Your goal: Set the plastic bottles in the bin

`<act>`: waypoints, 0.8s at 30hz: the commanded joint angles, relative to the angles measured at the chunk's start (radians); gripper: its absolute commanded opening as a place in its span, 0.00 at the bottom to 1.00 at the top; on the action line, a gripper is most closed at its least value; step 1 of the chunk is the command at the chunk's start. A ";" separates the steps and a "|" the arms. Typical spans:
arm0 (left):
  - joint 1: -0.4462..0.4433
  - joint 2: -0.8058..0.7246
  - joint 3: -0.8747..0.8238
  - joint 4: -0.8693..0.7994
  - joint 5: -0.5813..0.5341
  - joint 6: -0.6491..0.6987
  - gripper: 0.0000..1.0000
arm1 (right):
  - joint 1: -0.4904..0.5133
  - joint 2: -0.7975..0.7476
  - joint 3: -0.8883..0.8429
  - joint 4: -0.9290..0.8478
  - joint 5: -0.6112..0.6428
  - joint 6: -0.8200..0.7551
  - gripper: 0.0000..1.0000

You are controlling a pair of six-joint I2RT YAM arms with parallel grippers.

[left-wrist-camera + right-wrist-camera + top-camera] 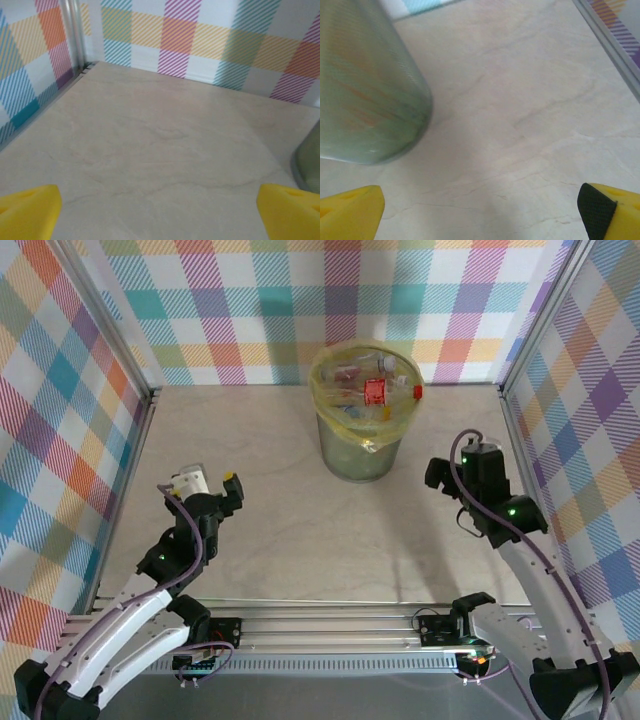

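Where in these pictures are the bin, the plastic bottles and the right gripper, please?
bin (358, 455): top external view, on its grey-green side wall.
plastic bottles (375, 392): top external view, on the red label of one lying inside the bin.
right gripper (480, 212): right wrist view, midway between its open yellow fingertips.

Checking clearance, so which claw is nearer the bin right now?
Right. The right claw hangs close to the right of the bin; the left claw is farther off, to its near left.

No legible text showing anywhere, red-labelled bottle (375, 392) lying inside the bin (360, 455), its label print appearing too small to read
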 commanded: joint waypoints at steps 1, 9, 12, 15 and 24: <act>0.046 -0.017 -0.044 0.096 -0.027 0.018 1.00 | -0.015 -0.033 -0.072 0.126 0.090 -0.007 1.00; 0.187 0.068 -0.112 0.226 0.075 0.054 1.00 | -0.067 0.062 -0.145 0.212 0.109 -0.061 1.00; 0.238 0.126 -0.131 0.298 0.107 0.065 1.00 | -0.074 0.076 -0.194 0.293 0.123 -0.091 1.00; 0.279 0.180 -0.171 0.416 0.170 0.116 1.00 | -0.077 0.061 -0.274 0.409 0.135 -0.139 1.00; 0.373 0.379 -0.220 0.675 0.353 0.222 1.00 | -0.084 0.002 -0.462 0.711 0.135 -0.276 1.00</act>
